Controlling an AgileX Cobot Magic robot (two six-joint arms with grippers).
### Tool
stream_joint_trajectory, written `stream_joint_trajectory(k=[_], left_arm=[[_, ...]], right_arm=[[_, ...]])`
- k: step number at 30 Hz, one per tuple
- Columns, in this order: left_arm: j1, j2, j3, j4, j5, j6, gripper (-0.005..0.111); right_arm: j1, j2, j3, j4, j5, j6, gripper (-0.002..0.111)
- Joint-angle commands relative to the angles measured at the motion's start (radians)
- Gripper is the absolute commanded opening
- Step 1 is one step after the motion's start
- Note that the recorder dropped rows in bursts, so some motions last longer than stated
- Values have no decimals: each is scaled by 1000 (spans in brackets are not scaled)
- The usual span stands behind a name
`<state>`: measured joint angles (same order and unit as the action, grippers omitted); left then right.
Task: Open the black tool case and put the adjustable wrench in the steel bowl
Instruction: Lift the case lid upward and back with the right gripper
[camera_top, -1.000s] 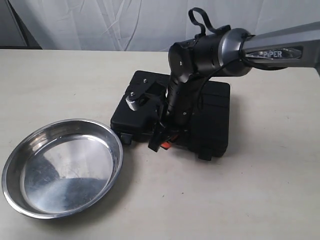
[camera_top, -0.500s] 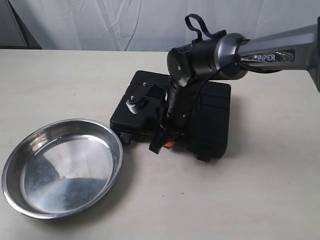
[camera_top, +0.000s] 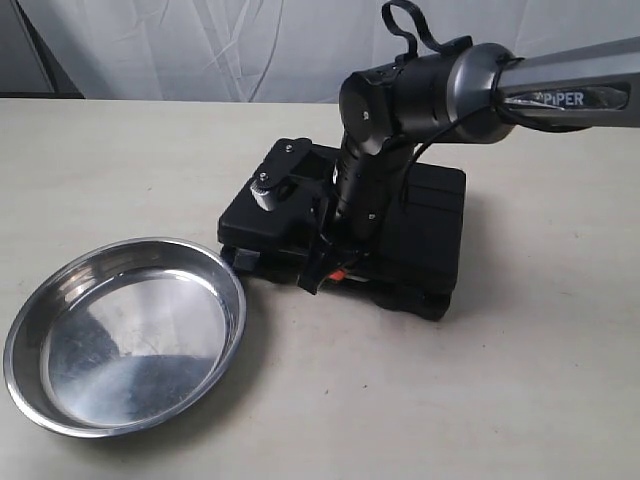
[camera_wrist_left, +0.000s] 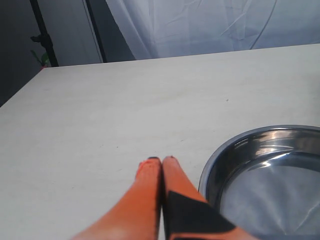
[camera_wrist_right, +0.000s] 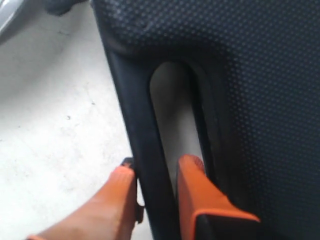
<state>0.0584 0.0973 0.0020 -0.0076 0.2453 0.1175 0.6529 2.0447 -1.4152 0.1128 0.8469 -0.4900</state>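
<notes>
Hanging over a pale table (camera_top: 520, 400), right fingers (camera_wrist_right: 197, 192) pinch the black tool case (camera_top: 425, 225); left fingers (camera_wrist_left: 145, 200) press together.

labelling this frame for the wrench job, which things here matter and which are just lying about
In the job:
case, handle pinched by the right gripper
bowl
wrench: not in view

Just there:
left gripper, shut beside the bowl
table
curtain

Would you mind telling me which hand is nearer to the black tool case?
The right hand: its fingers grip the handle of the black tool case. The left hand is beside the steel bowl, with no case in its view.
</notes>
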Motion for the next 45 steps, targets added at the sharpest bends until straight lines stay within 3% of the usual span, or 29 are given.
stream_joint_trajectory(k=[1, 19, 24, 34, 45], left_arm=[[2, -4, -2, 1, -13, -6, 0], [2, -4, -2, 1, -13, -6, 0], [2, -4, -2, 1, -13, -6, 0], [2, -4, -2, 1, -13, -6, 0], [2, -4, -2, 1, -13, -6, 0]], right_arm=[[-2, -15, 5, 0, 28, 23, -1], [-2, -270, 5, -27, 56, 144, -1], [-2, -330, 5, -183, 47, 265, -1], [-32, -341, 5, -752, 26, 545, -1], [-183, -341, 5, -771, -58, 597, -1]])
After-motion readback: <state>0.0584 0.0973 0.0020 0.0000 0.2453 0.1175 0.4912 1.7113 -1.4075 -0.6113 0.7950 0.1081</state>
